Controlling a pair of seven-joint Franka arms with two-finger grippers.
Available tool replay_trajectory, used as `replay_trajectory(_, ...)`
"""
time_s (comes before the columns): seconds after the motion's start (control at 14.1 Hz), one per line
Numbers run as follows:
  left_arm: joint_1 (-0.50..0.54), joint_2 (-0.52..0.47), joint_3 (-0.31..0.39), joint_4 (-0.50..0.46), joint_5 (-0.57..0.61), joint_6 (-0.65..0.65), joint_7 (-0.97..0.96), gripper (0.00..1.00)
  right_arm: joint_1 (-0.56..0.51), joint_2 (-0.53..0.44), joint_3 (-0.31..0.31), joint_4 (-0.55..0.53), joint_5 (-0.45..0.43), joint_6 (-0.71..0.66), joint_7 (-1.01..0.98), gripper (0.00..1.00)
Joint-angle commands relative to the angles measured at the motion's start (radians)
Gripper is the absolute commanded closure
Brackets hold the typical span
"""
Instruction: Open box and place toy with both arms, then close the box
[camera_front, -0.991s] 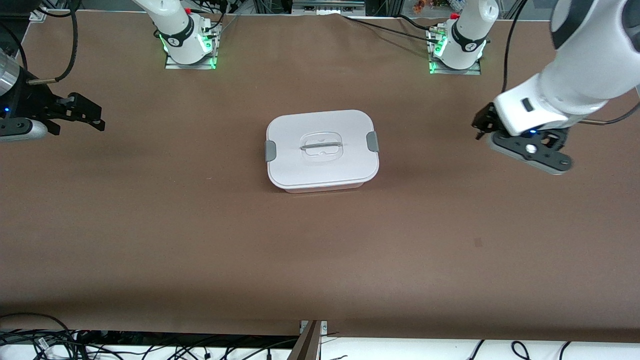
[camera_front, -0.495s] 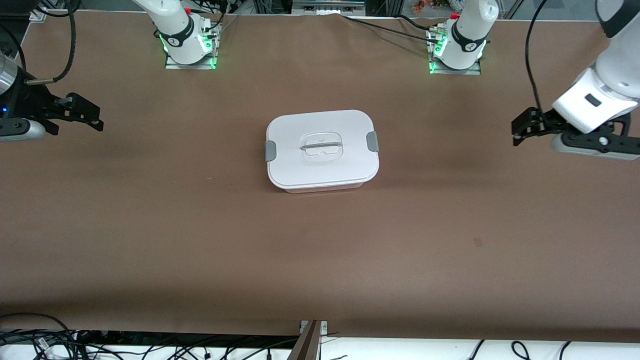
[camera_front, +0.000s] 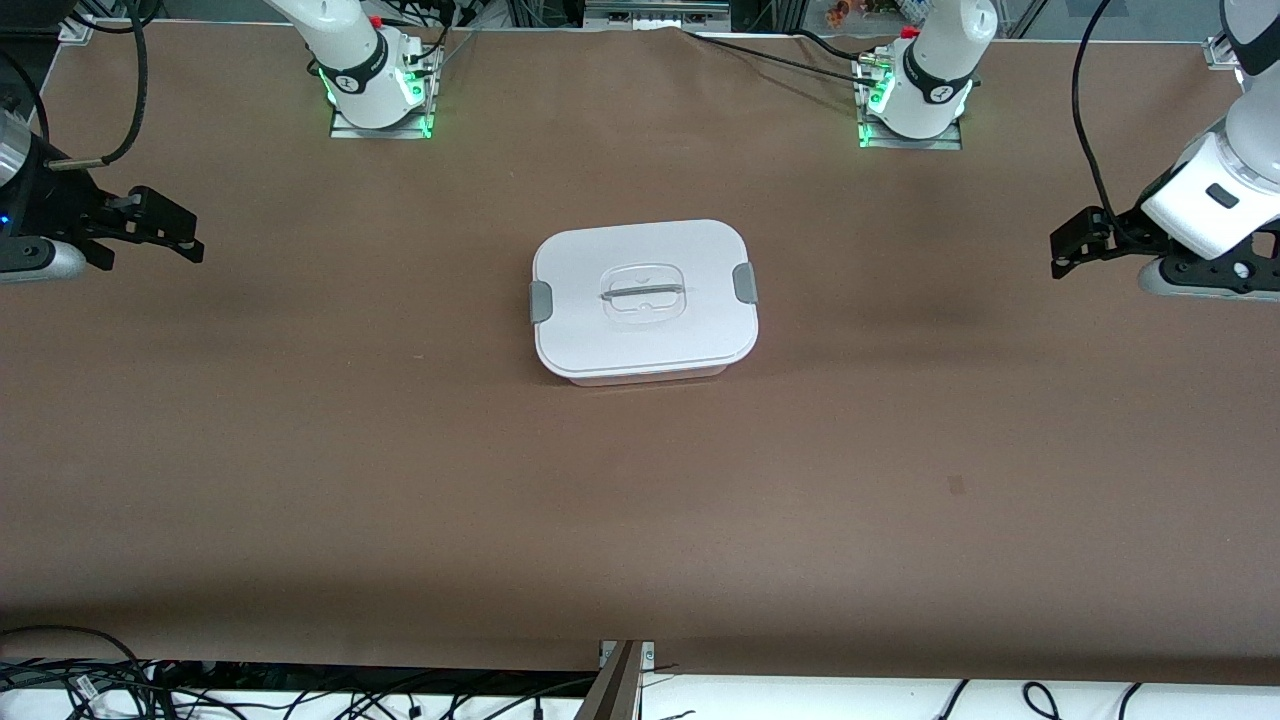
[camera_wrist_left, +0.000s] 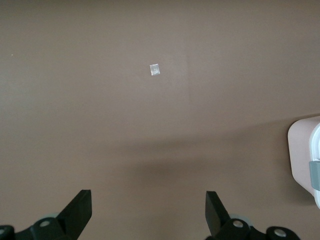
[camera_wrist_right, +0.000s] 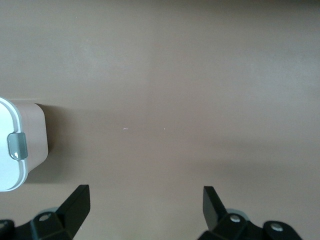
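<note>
Box (camera_front: 645, 300) sits shut in the middle of the table (camera_front: 300, 480) in the front view, its white lid (camera_front: 640, 255) flat and both grey side clips (camera_front: 744, 283) down against the lid's short edges. No toy shows anywhere on the brown surface, so whether it is inside the box cannot be told; if it is not, closing has come too early and the lid would need lifting again. The left pincer (camera_front: 1062, 255) hangs over the table at the left arm's end, well apart from the box, and the right pincer (camera_front: 190, 242) hangs over the right arm's end, equally clear. Both are empty.

From the left wrist view, the left pincer's fingers (camera_wrist_left: 215, 210) stand wide with only bare table between them, a small pale scrap (camera_wrist_left: 155, 69) lying on the surface, and one corner of the box with a grey clip at the picture's edge. A risk here, as I judge it: if this arm must go to the box, a wide pincer coming in low could strike the tub's wall and shove the light box along the table instead of meeting the clip.

From the right wrist view, the right pincer's fingers (camera_wrist_right: 212, 205) are likewise spread wide over bare table, the box's corner and clip at the edge. The same danger holds: one arm pushing alone would slide or turn the box.
</note>
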Motion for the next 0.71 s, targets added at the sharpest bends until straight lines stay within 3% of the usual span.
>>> replay_trajectory(0.0, 0.001, -0.022, -0.001, -0.018, -0.016, -0.007, -0.001, 0.0, 0.0, -0.004, -0.003, 0.005, 0.008, 0.0, 0.0, 0.0)
replay_trajectory(0.64, -0.021, -0.014, -0.017, 0.005, -0.016, -0.024, -0.011, 0.0, 0.0, -0.004, -0.002, 0.005, 0.008, 0.0, -0.002, 0.0)
